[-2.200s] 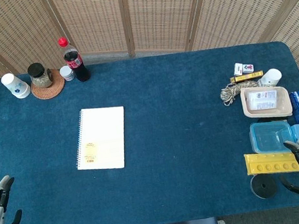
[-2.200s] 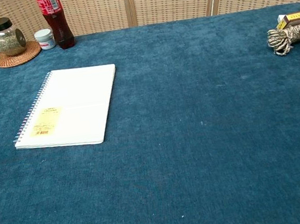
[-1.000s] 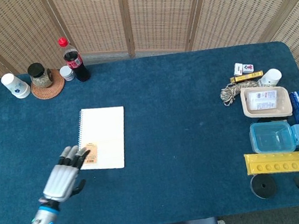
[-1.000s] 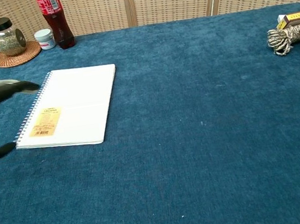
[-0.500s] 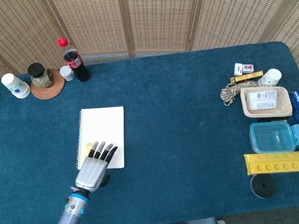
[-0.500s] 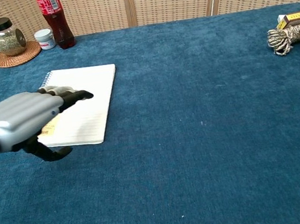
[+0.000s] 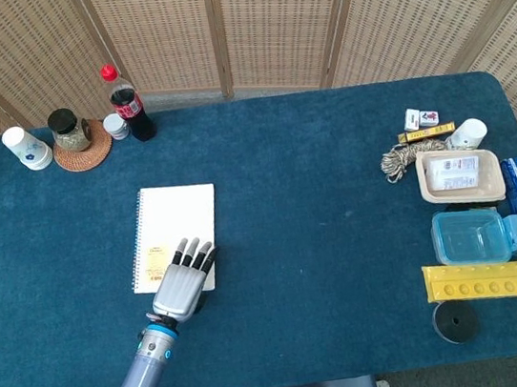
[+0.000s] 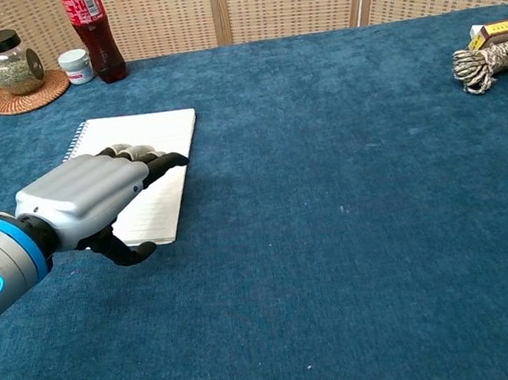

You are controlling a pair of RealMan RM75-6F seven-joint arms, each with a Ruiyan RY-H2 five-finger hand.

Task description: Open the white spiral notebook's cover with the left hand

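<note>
- Over the notebook's near right corner, the left hand has slid in from the table's near left edge, fingers spread flat, holding nothing.
- So the reach looks nearly done; cover's not lifted yet.
- One white spiral notebook, left of the table's middle, spiral on its left.
- Right hand: barely a sliver at the near right corner, can't tell its state.

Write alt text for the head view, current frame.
The robot's left hand, fingers extended, is over the near right corner of a closed white spiral notebook on a blue table. A cola bottle, jar and paper cups stand at the far left; boxes, rope and containers crowd the right edge.
</note>
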